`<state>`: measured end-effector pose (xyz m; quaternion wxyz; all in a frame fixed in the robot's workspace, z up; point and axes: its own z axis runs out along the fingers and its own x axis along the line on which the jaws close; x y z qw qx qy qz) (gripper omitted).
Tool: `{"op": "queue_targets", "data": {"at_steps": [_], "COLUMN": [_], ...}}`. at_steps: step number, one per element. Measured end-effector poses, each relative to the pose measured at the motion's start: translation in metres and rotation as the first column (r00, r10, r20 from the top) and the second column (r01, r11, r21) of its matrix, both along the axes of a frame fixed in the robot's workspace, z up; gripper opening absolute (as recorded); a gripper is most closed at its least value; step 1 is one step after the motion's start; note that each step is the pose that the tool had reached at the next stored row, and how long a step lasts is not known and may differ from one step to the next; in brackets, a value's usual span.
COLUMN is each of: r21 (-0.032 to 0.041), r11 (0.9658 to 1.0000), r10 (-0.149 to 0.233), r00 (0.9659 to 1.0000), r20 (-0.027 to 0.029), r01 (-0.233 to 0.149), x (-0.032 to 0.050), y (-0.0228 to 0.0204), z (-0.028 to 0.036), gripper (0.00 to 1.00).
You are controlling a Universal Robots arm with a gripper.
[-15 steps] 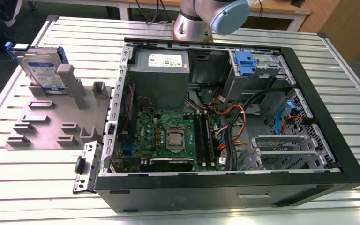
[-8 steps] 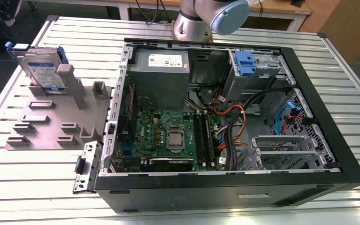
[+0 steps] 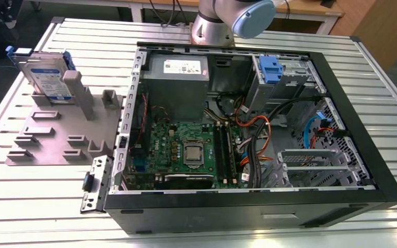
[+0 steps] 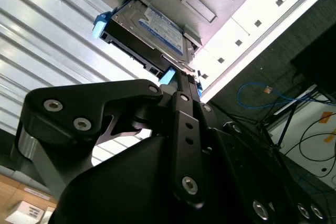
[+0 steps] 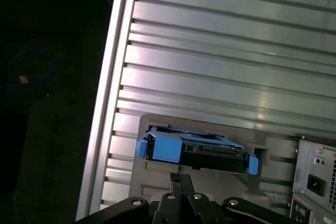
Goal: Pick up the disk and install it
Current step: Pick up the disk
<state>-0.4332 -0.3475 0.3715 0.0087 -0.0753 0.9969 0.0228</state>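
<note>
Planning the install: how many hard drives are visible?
1. The disk stands on edge in the grey holder, at the exterior view's left of the computer case. Others may hide in its bays.

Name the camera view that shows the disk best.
The second wrist view: the disk shows its labelled face and blue rails. The exterior view has it upright in the grey stand; the first wrist view, edge-on.

Label print on the disk (image 3: 49, 76) is illegible.

Disk (image 3: 47, 77) matt metal, rails (image 5: 165, 148) blue plastic; ribbed table (image 3: 33, 206) shiny metal.
</note>
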Motion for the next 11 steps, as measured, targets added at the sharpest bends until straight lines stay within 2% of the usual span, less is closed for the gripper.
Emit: {"op": "queue_targets", "data": {"at_steps": [11], "r21": [0.0001], "r11": [1.0000], "r10": [0.005], "r00": [1.0000], "r20": [0.0000], "r01": [-0.005], "x": [0.0000], "y": [0.0000], "z": [0.0000], "gripper": [0.11]}}
